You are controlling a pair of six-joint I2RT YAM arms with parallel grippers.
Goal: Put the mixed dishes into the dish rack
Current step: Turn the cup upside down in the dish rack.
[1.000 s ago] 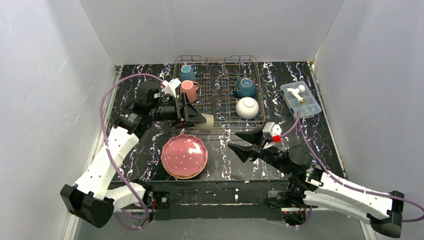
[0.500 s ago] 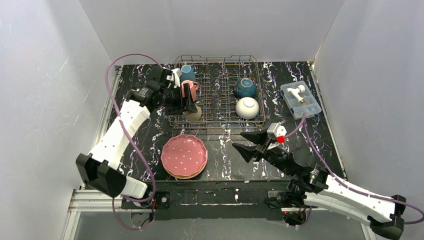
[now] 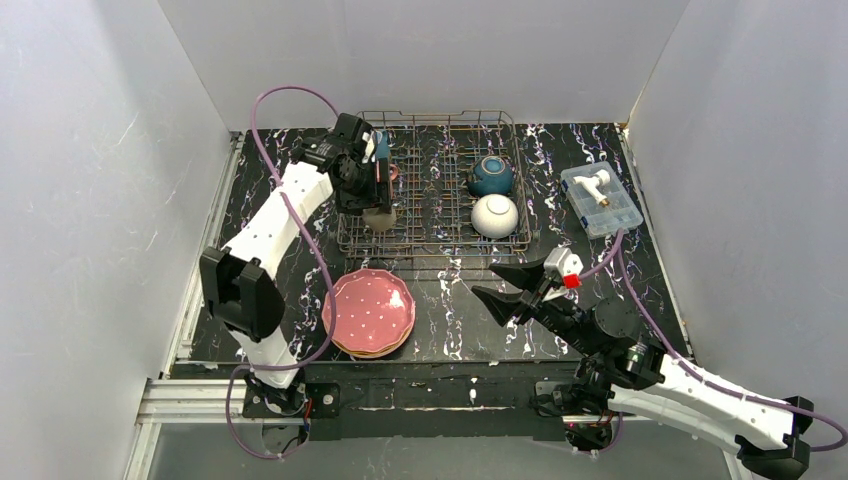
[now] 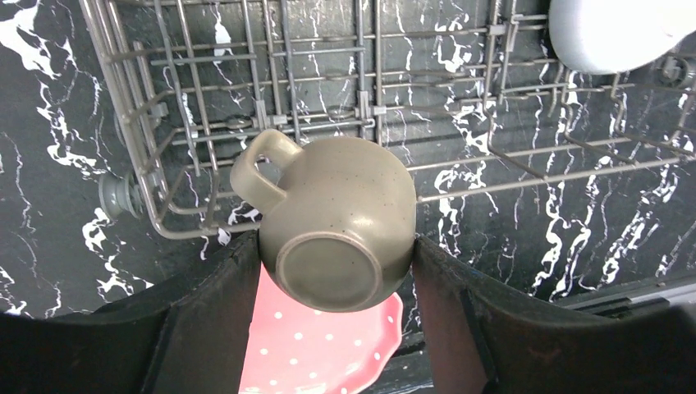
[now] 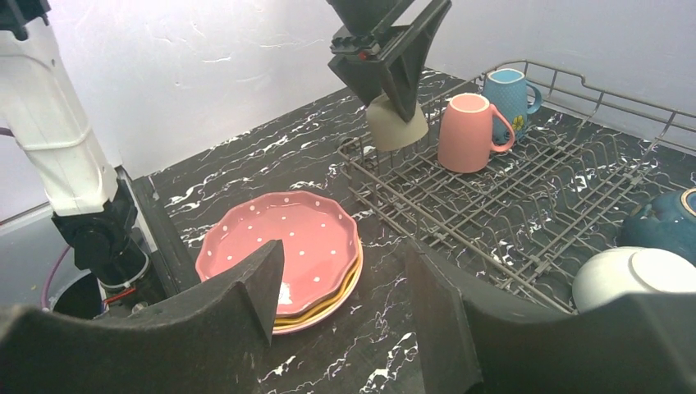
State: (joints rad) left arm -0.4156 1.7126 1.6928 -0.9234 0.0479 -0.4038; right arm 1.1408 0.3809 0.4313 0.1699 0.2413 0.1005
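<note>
Marbled tabletop [image 3: 440,330]: left gripper [image 4: 332,250] clamps olive mug [image 4: 345,201] at rack [image 3: 436,190] (right gripper [image 5: 343,271] apart).

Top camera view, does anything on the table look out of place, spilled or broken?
Only the clear plastic box holding a white item, on the table right of the dish rack: it is no dish. Nothing looks spilled or broken.

left arm [image 3: 268,232] stretched up and forward from its base, wrist bent over so the left gripper [image 4: 335,246] points down at a slant. its jaws are clamped on the sides of an upside-down grey-olive mug [image 4: 341,215], base toward the wrist camera. right arm [image 3: 700,388] lies low and reaches in toward the centre, right gripper [image 3: 487,282] roughly level, pointing left, jaws spread and holding nothing.
</note>
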